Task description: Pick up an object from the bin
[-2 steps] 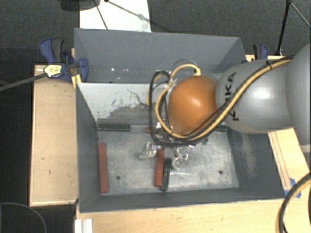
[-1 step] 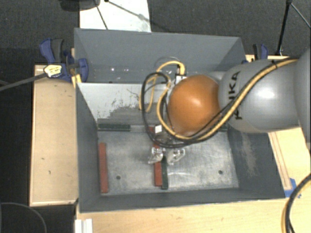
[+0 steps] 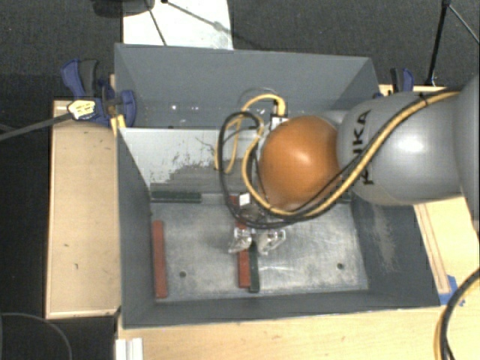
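Nearest: my orange wrist cover [image 3: 296, 163]. Bin floor, left: long red bar [image 3: 159, 257]. Back left: dark bar [image 3: 176, 196]. Centre: short red bar [image 3: 244, 270] touching black bar [image 3: 254, 274], the upper ends of both beneath my pincer [image 3: 257, 240]. Its fingers are apart and grip nothing. Closing and lifting not yet done.

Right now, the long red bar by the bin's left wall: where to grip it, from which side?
Mid-length on the red bar, coming straight down, closing across its narrow width. It lies flat with its long axis along the left wall; the wall side looks tight, so probably keep the end effector upright.
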Available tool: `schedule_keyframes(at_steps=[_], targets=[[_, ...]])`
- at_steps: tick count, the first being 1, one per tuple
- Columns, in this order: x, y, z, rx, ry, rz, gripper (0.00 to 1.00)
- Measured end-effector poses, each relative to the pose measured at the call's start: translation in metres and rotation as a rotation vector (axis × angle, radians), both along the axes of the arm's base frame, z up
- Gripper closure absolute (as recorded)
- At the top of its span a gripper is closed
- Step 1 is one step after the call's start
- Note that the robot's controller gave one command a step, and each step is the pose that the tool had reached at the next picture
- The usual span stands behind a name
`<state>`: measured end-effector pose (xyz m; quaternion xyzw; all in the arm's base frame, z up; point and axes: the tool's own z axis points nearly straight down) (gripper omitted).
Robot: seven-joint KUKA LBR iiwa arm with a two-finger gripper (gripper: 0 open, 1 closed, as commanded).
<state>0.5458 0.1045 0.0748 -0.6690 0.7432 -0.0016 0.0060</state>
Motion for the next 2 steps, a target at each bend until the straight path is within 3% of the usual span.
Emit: schedule_keyframes(at_steps=[2], targets=[[-0.005, -0.001, 0.023, -0.004, 0.018, 0.000, 1.00]])
